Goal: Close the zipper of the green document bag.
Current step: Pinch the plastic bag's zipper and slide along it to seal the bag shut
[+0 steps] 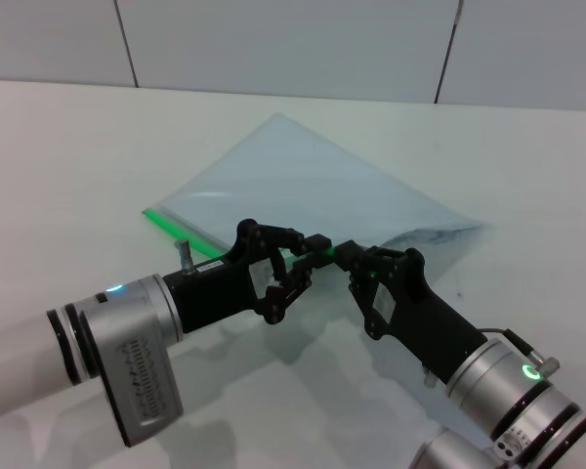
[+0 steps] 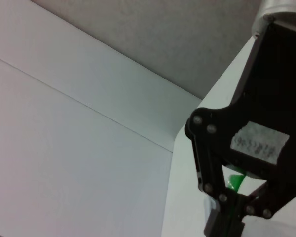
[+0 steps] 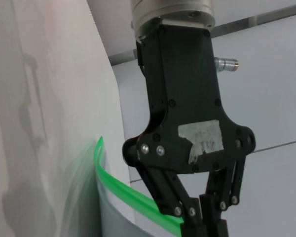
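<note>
Both grippers on the zip edge, mid-close, slider pull pending.

The green document bag [image 1: 322,191] has its zip edge lifted off the tabletop [image 1: 68,166], its body on the far side of both grippers. The zipper [image 1: 176,231] runs along the edge nearest the robot and passes between the fingers of both. Left gripper [image 1: 311,256] and right gripper [image 1: 350,256] meet almost tip to tip about midway along that strip. In the right wrist view the right gripper's fingers are pressed together, pinching the green strip. The slider tab is hidden. My read: one gripper anchors the edge while the other drags the slider. Next move needs a firm hold on the strip and a straight pull along the zip line, low to the tabletop so the bag doesn't buckle.
</note>
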`<state>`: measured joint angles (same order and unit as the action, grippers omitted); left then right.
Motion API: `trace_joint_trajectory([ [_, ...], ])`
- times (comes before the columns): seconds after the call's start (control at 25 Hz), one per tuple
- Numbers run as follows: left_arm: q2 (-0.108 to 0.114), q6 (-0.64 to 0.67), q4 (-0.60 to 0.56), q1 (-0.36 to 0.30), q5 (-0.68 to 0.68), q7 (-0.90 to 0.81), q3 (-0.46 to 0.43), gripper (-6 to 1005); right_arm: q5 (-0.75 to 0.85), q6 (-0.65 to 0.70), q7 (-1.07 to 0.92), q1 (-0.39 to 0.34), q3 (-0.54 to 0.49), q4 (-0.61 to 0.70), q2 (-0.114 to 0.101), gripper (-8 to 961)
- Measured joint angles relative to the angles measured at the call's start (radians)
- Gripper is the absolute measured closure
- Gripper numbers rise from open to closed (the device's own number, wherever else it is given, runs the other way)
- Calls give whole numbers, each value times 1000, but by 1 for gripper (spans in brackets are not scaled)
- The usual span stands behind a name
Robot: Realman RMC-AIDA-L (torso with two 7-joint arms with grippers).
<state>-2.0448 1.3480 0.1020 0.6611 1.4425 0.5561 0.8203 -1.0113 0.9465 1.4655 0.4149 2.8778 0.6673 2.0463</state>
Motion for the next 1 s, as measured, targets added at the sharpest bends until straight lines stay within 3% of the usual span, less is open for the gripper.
trace_joint_trajectory([
  [1.0, -2, 5, 4, -6, -6, -1, -8, 926, -1, 4, -13, -1, 0, -2, 0, 935],
])
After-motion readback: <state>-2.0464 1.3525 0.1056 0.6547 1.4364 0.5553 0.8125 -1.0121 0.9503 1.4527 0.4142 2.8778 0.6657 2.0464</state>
